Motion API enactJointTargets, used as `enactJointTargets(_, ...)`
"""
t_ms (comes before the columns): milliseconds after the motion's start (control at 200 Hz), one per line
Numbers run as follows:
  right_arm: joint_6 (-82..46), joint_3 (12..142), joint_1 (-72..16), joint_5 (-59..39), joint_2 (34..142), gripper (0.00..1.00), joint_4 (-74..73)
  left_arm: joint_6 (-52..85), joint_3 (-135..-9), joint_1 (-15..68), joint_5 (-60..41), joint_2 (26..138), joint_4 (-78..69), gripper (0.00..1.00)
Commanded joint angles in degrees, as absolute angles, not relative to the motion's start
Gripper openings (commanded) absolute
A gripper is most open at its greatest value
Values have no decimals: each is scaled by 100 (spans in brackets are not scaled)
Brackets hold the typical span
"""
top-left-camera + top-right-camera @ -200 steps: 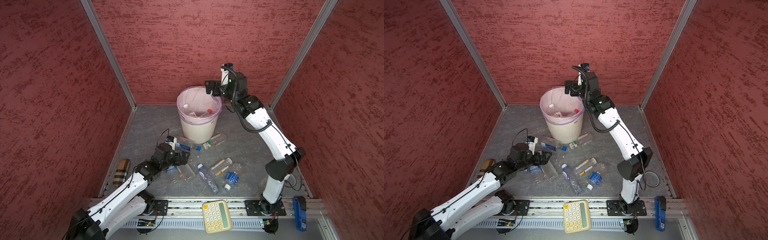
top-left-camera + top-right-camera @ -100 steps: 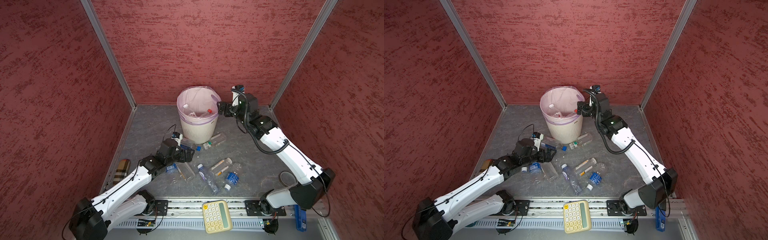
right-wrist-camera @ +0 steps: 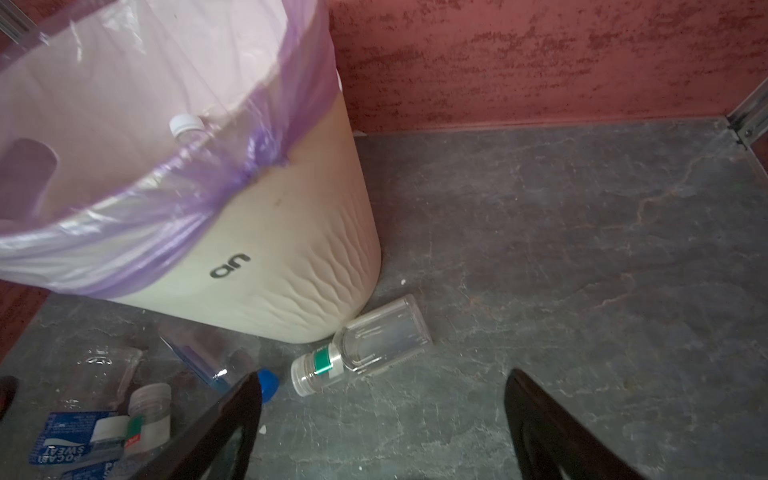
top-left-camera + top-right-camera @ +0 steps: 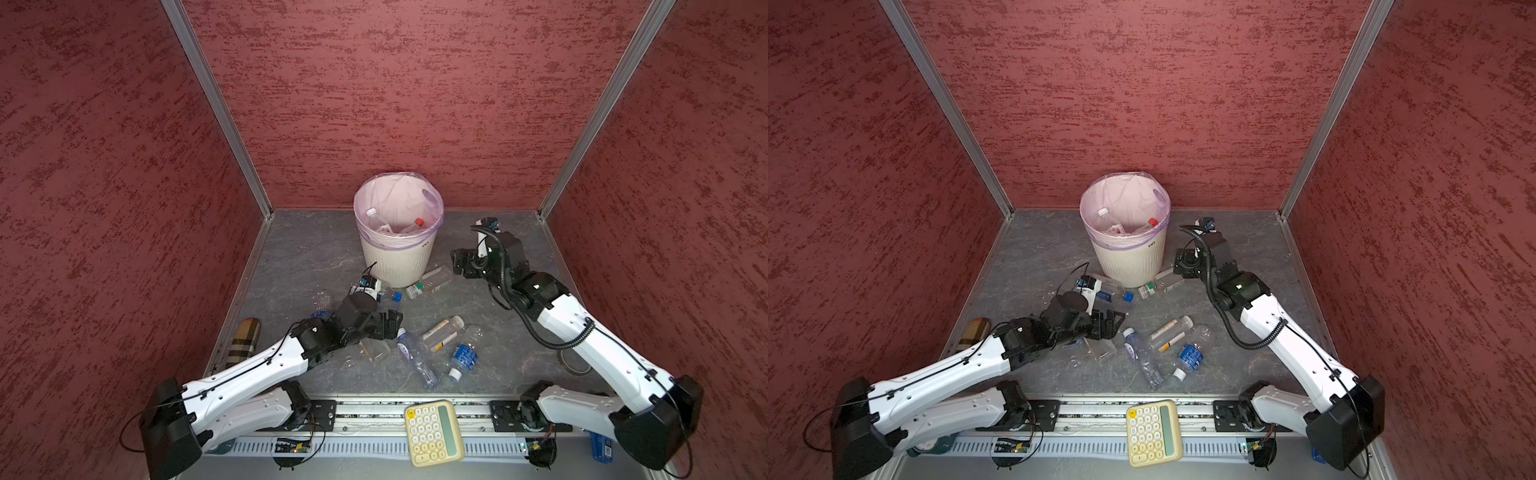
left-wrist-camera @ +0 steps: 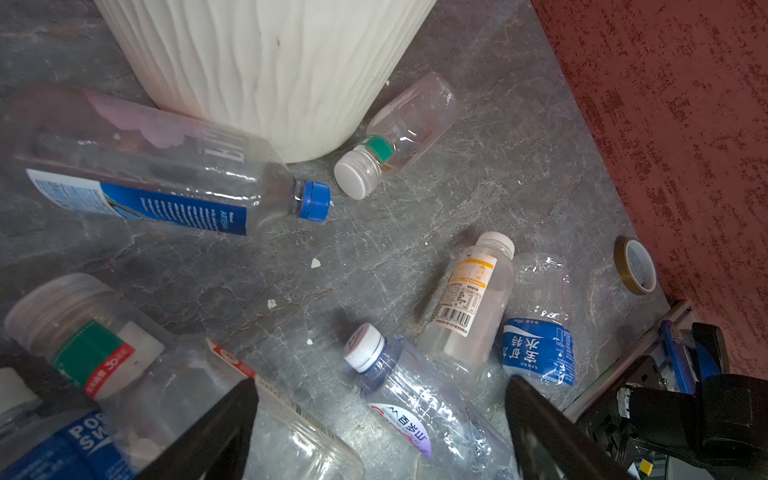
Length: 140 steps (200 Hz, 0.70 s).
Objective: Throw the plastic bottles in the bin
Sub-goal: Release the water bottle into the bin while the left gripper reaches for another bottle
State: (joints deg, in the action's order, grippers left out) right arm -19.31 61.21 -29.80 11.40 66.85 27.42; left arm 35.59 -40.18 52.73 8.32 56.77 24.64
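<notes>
The bin [image 4: 398,249] [image 4: 1127,257] stands at the back with two capped bottles inside. Several plastic bottles lie on the floor in front of it. My left gripper [image 4: 392,324] [image 5: 380,415] is open and low over a clear bottle with a purple-white label [image 5: 407,399] [image 4: 415,357], which lies between its fingers untouched. My right gripper [image 4: 459,264] [image 3: 382,399] is open to the right of the bin, with only bare floor between its fingers. A green-banded bottle [image 3: 361,349] [image 4: 428,282] lies just ahead of it against the bin's foot [image 3: 291,257].
A blue-capped bottle [image 5: 166,183], a yellow-labelled bottle [image 5: 465,299] and a blue-labelled one [image 5: 540,332] lie close by. A tape roll [image 4: 575,363] sits at the right, a plaid cylinder [image 4: 245,343] at the left wall, a calculator [image 4: 432,432] on the front rail.
My right gripper has left the bin's rim and come partway down on the bin's right. My left gripper has slid forward toward the bottles in the middle.
</notes>
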Motion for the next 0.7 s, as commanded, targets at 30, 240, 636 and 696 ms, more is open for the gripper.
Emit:
enactJointTargets(30, -2125, 5834, -2962, 1185, 6435, 91, 2873, 4562, -4269, 5554, 1647, 5748, 3237, 86)
enactJointTargets(240, -2129, 5539, -2961, 1092, 6425, 91, 2817, 5886, -4800, 5992, 2298, 6240, 4246, 81)
enactJointTargets(636, -2070, 5287, -2962, 1017, 6355, 91, 2693, 7744, -4934, 5987, 2271, 7048, 5028, 73)
enactJointTargets(696, -2074, 5269, -2955, 941, 6333, 91, 2672, 7737, -4943, 5926, 2171, 7154, 4922, 72)
